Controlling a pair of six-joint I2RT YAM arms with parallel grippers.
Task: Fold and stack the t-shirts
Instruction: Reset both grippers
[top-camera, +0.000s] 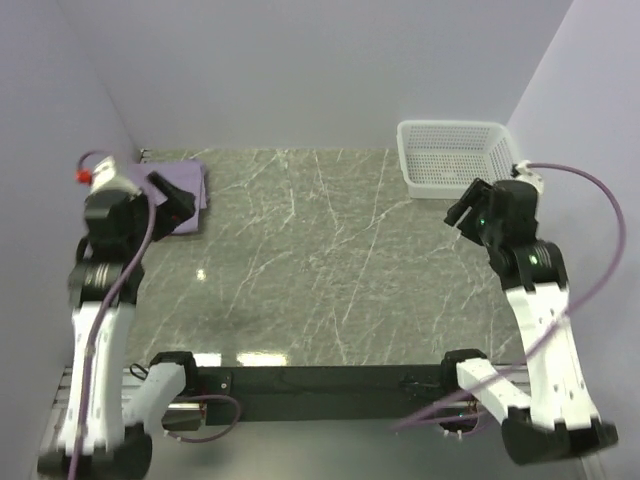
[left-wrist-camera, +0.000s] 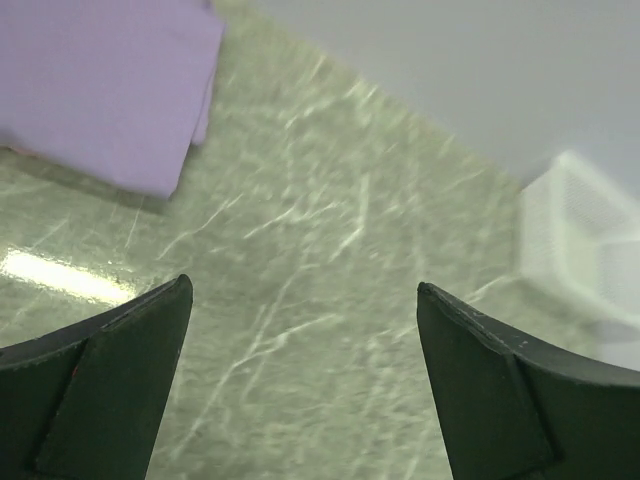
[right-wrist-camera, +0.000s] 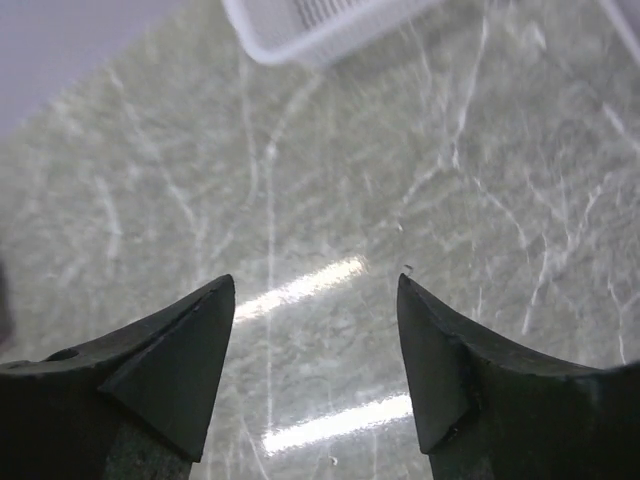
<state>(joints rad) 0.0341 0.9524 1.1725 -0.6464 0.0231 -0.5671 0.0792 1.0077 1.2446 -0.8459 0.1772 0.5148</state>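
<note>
One lavender-purple soft cloth t-shirt (top-camera: 190, 180) (left-wrist-camera: 100, 90) lies flat at the far left of the scene. It is folded into a compact rectangle, plain in colour, with a smooth top face. Along one side, stacked layers are visible, and a lower layer projects slightly past the upper.

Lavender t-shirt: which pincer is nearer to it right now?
Left. The left pincer hangs open above the edge of the folded lavender t-shirt at the table's far left. The right pincer, also open, is across the table beside the white basket.
</note>
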